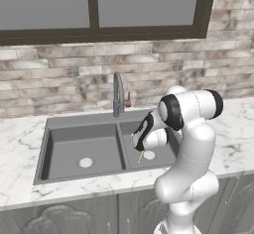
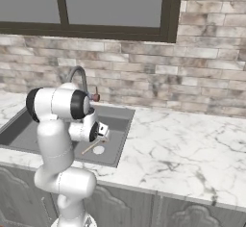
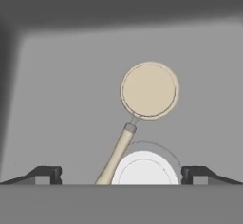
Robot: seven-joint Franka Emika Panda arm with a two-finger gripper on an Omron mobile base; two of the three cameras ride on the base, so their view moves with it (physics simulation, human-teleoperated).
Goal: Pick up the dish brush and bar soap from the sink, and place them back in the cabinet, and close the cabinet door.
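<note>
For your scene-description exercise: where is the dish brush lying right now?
The dish brush lies on the floor of the sink's right basin, its handle beside the round silver drain, below the open tool.

A white marble-veined desk (image 2: 182, 149) runs beneath a grey-brown brick wall (image 2: 206, 72). A dark-framed window with grey panes (image 1: 99, 7) sits above. Grey base cabinets with curly carved fronts (image 1: 59, 218) stand under the desk.
</note>
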